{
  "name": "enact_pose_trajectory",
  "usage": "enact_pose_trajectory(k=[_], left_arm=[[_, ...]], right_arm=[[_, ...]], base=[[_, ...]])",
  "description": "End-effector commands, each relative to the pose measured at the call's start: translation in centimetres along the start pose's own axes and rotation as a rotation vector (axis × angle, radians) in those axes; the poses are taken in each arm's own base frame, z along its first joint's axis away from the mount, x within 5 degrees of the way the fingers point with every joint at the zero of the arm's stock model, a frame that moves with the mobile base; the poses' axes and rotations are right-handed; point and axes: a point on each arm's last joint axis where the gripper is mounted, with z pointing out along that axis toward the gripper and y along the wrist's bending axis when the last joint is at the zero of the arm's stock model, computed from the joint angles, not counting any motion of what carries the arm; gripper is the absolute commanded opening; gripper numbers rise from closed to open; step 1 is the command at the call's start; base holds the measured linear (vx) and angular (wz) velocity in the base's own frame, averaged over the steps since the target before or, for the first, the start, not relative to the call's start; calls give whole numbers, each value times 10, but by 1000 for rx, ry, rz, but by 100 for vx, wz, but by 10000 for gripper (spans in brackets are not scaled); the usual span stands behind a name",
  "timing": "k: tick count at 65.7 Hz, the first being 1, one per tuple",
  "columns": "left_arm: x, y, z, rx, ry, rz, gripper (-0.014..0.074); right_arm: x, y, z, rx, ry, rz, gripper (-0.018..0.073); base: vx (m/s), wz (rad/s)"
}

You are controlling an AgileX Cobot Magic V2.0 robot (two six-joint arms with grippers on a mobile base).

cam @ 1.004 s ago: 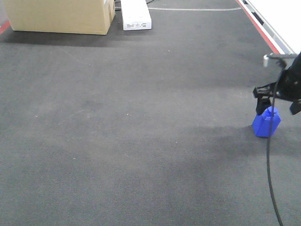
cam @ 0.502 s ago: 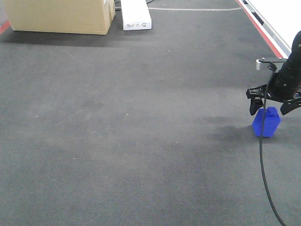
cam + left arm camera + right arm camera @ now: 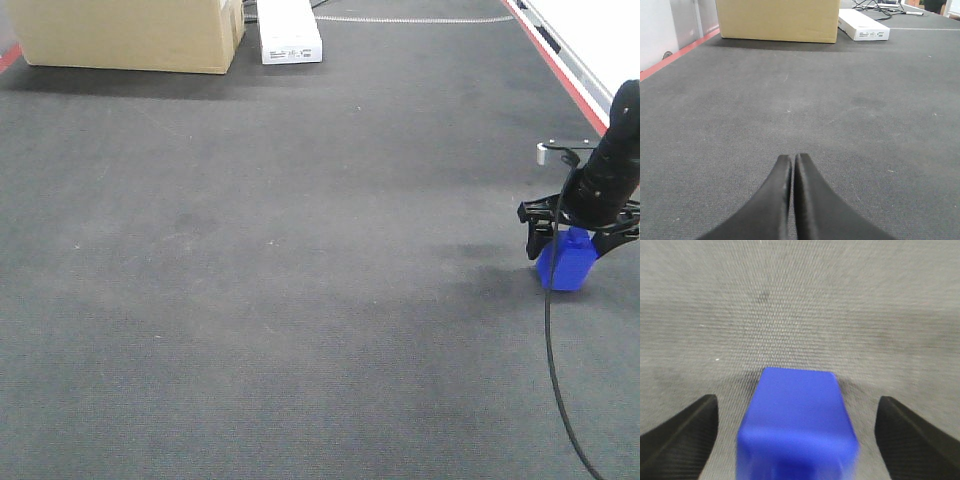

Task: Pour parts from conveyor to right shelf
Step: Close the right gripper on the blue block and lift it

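A small blue block point(image 3: 566, 262) stands on the dark grey woven conveyor belt point(image 3: 300, 250) at the far right. My right gripper point(image 3: 577, 238) hangs just over it, open, one finger on each side of its top. In the right wrist view the block point(image 3: 799, 420) fills the gap between the two spread fingertips point(image 3: 687, 432) without touching them. My left gripper point(image 3: 792, 159) is shut and empty, low over bare belt point(image 3: 840, 100). The right shelf shows at the top right of the front view.
A large cardboard box point(image 3: 130, 35) and a flat white box point(image 3: 290, 30) stand at the belt's far end; both show in the left wrist view, box point(image 3: 777, 20) and white box point(image 3: 863, 26). A red edge strip point(image 3: 555, 60) runs along the right. A black cable point(image 3: 560, 380) hangs from the right arm.
My right gripper has moved left and lowered over the blue block, so its open fingers now straddle the block's top. The block has stayed in place.
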Motion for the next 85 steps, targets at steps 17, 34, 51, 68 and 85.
enact_pose_trajectory(k=[17,34,51,68,85], left_arm=[[-13,-1,-3,9,-105,-16,-6],[-13,-1,-3,9,-105,-16,-6],[-13,-1,-3,9,-105,-16,-6],[-13,-1,-3,9,-105,-16,-6],[-13,-1,-3,9,-105,-16,-6]], right_arm=[[2,-1,-35,19,-45,11,258],[5,0,-50,36,-62,-6,-8],[20,9,-117,21,-224,-7,-4],[74,36,-176,-93,-434,-55,-5],[160,48,-197,-15,-660,-33,-5]], base=[[0,0],[0,0],[0,0],[0,0],[0,0]])
